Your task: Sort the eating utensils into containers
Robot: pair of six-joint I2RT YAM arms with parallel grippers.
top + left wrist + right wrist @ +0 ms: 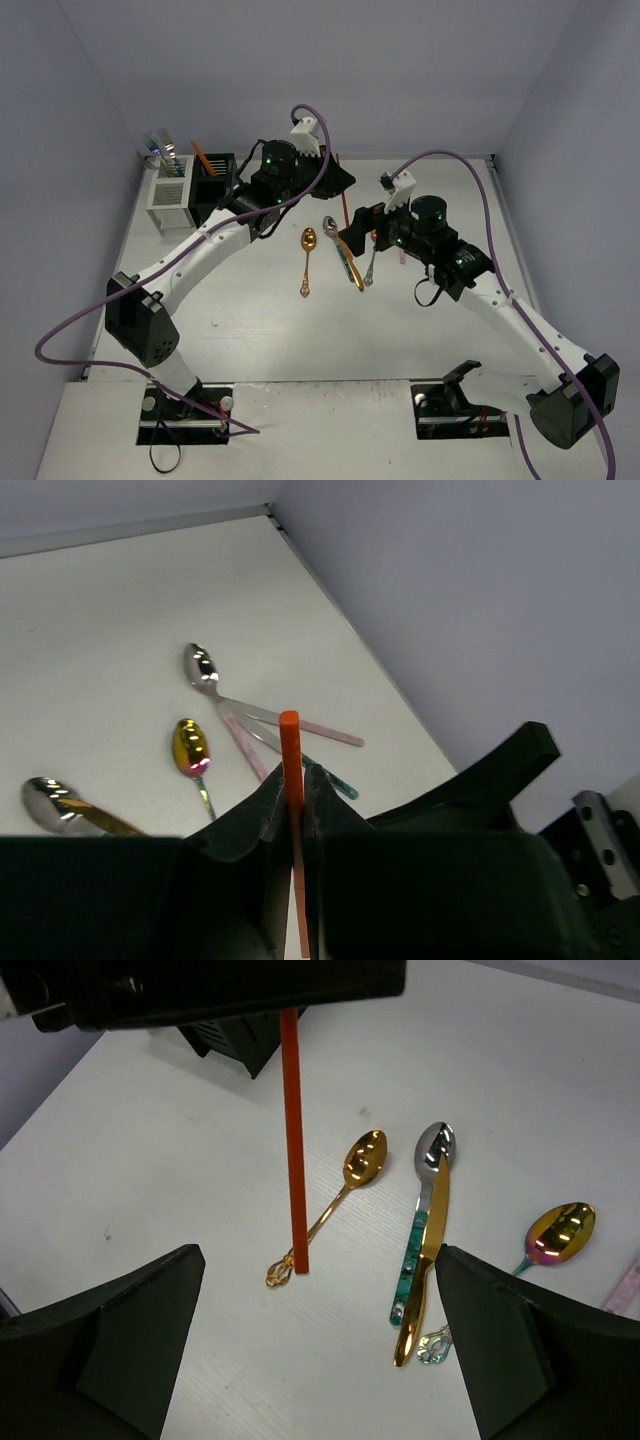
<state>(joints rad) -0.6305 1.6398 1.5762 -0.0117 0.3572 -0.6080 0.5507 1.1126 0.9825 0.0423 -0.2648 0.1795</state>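
Item in hand: one orange-red chopstick point(290, 742), pinched near its upper end between the closed jaws of the left end effector point(291, 780) and hanging roughly upright over the middle of the worktop point(250, 330), its lower tip above the handle of the gold spoon point(362, 1157); whether the tip touches we cannot tell. The right end effector point(318, 1305) stands wide open and empty, just right of the chopstick. Lying loose on the worktop we list the gold spoon, a teal-handled spoon point(432, 1150) with a gold knife point(428, 1260) laid along it, an iridescent spoon point(560, 1232) to their right, and pink utensils point(330, 731) farther right. Receptacles: a white caddy point(168, 205) and a black caddy point(213, 185), side by side at the far left, each already showing utensils above its rim. Step, as we judge it: carrying the chopstick to a caddy. The next move calls for swinging left and far, keeping the stick upright, centring it over a slot, most likely in the black caddy where another orange stick shows, then lowering before release.
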